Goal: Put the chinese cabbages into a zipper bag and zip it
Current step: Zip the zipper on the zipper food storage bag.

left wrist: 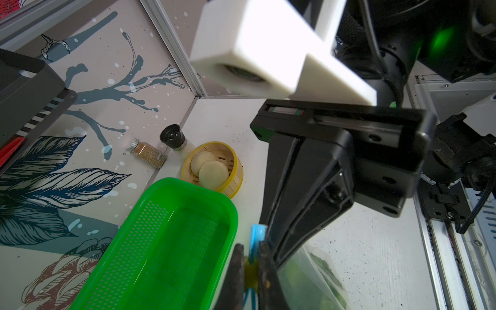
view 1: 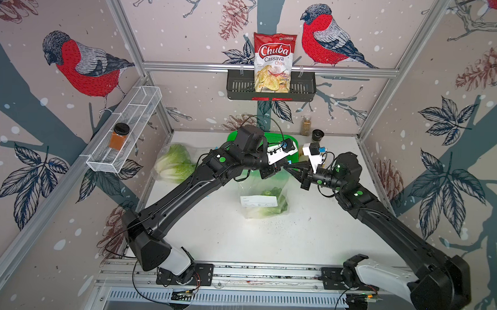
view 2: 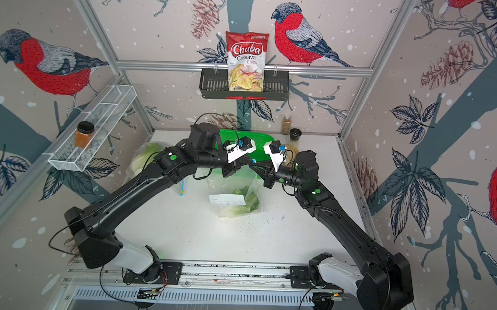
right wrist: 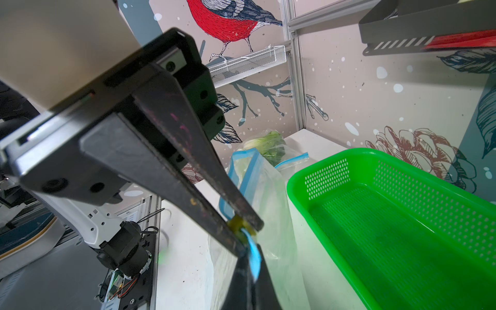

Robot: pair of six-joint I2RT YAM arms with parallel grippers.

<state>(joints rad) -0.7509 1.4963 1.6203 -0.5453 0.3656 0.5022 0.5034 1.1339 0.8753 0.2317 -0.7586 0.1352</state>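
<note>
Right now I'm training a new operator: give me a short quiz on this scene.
1. True or false: left gripper and right gripper are both shut on the blue strip of the zipper bag.
2. What lies in the bamboo steamer? A: eggs; B: two pale discs; C: lemons.
3. Fill in: the chips bag stands in a ___ wall rack.
Key: 1 true; 2 B; 3 black.

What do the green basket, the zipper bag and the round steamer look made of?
The green basket: moulded plastic, glossy, with perforated walls. The zipper bag: thin clear plastic film, wrinkled and see-through, with a blue zip strip. The round steamer: probably bamboo or light wood, given its pale yellow banded rim and slatted floor.
</note>
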